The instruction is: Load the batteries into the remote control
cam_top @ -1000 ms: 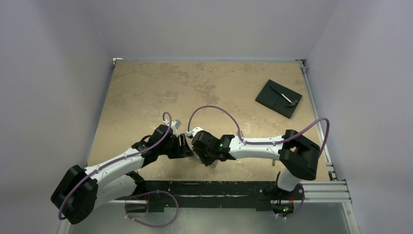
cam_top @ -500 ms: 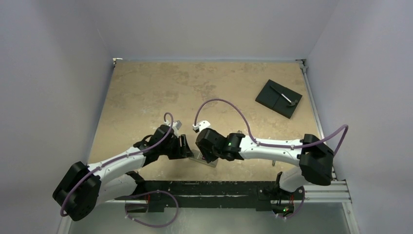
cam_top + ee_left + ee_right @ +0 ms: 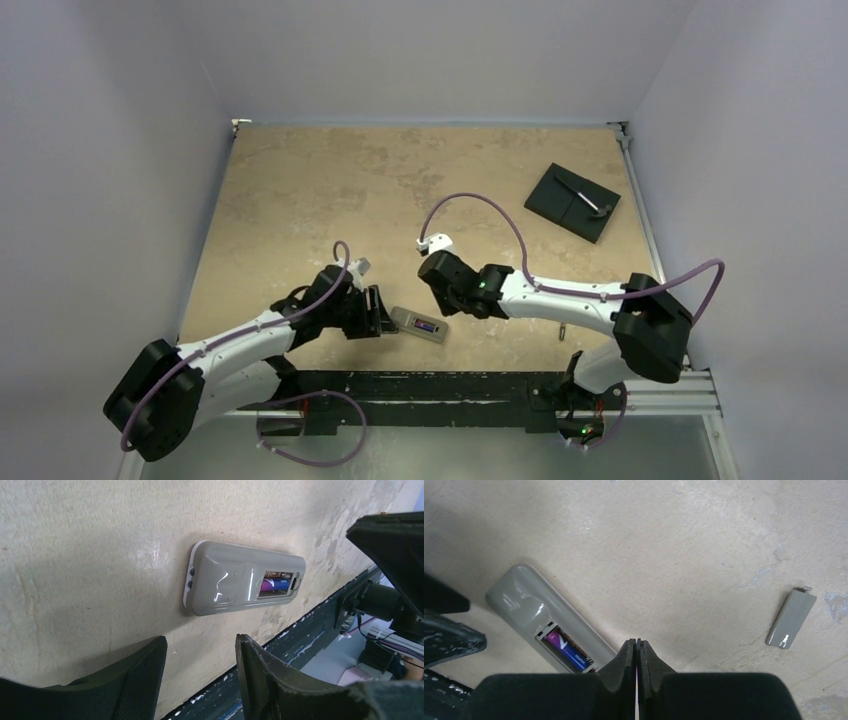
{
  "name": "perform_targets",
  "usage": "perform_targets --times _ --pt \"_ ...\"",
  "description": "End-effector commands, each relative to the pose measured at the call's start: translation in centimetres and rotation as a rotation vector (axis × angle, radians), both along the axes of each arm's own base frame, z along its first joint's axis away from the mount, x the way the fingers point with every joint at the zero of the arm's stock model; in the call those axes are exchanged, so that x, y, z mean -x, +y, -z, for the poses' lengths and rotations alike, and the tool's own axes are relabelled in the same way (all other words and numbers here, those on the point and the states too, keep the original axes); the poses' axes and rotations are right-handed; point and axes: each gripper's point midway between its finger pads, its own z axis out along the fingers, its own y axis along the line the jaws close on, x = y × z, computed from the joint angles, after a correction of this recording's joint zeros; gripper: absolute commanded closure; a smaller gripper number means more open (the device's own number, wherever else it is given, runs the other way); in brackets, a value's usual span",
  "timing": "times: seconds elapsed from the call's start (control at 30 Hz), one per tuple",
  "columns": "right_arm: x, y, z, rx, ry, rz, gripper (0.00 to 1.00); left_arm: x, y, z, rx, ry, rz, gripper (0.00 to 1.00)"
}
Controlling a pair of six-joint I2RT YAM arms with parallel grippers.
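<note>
Two arms reach inward over the tan table point(image 3: 300, 190) in the top view. The remote control point(image 3: 420, 325) lies grey back up near the front edge. The left gripper point(image 3: 383, 312) sits just beside the remote's nearer end, and the right gripper point(image 3: 438, 296) is close behind the remote; no contact seen with either. A black plate point(image 3: 572, 202) sits well apart at the far right.

Left wrist view: the two fingers point(image 3: 132, 677) stand apart with bare table between them, holding nothing. The remote lies just beyond the tips, flat on the table with its compartment uncovered. One bluish-purple battery point(image 3: 274, 584) is seated inside. Cannot tell whether a second cell sits in the slot beside it.

Right wrist view: the pads point(image 3: 626, 655) are pressed together and no object is visible between them. The remote lies to the lower left, the same battery showing in its bay. A narrow grey cover strip point(image 3: 790, 619) lies loose on the table, well apart to the right.
</note>
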Motion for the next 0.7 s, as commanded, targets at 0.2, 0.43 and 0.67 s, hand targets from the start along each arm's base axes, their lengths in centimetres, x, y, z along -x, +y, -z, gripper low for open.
perform_targets --times 0.2,0.43,0.67 --pt "-0.6 -0.2 2.0 -0.047 0.027 -0.017 1.0 0.5 -1.3 0.5 0.074 0.05 0.005 0.47" --pt "0.5 0.1 3.5 -0.055 0.077 -0.068 1.0 -0.3 -1.9 1.3 0.071 0.045 0.004 0.47" --pt "1.4 0.1 4.9 -0.049 0.119 -0.095 1.0 -1.2 -2.1 1.8 0.044 0.037 -0.001 0.47"
